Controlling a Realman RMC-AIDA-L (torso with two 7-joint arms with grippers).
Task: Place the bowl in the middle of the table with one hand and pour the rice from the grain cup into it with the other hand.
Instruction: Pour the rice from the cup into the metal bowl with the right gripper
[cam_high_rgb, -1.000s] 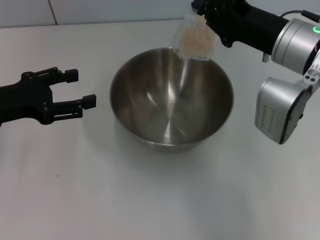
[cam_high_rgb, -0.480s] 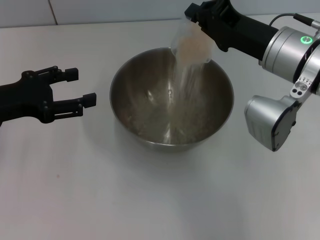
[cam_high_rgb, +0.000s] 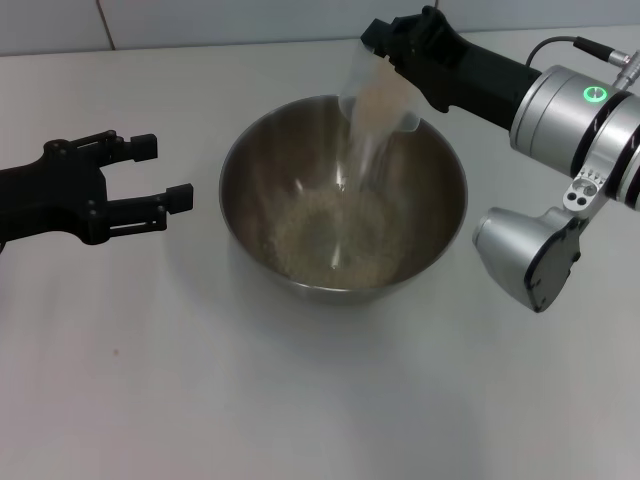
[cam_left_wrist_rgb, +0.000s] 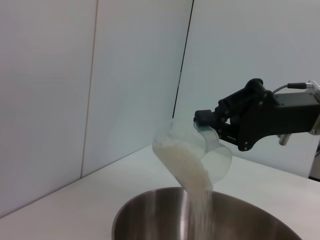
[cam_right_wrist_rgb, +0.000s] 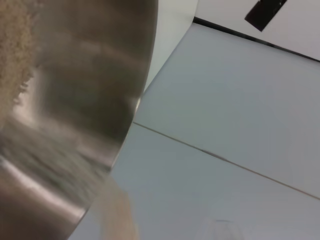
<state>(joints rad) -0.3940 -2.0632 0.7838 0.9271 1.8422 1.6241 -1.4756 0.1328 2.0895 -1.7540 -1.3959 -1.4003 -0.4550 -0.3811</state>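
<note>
The steel bowl (cam_high_rgb: 250, 180) stands in the middle of the white table (cam_high_rgb: 320, 400). Above its far rim my right gripper (cam_high_rgb: 392, 62) is shut on the clear grain cup (cam_high_rgb: 382, 92), which is tipped steeply downward. A stream of rice (cam_high_rgb: 358, 160) falls from the cup and a pale layer of grains (cam_high_rgb: 330, 235) covers the bowl's bottom. In the left wrist view the tilted cup (cam_left_wrist_rgb: 192, 157) spills rice (cam_left_wrist_rgb: 200, 210) into the bowl (cam_left_wrist_rgb: 150, 212). The right wrist view shows the bowl's wall (cam_right_wrist_rgb: 90, 90) close up. My left gripper (cam_high_rgb: 160, 172) hangs open to the left of the bowl, touching nothing.
A white wall with a dark vertical seam (cam_left_wrist_rgb: 182, 60) rises behind the table. The right arm's silver forearm (cam_high_rgb: 530, 260) hangs over the table to the right of the bowl.
The right gripper has tilted the cup further. Rice that stayed in the cup a second ago now streams out, and grains have collected on the bowl's bottom. The left gripper has not moved.
</note>
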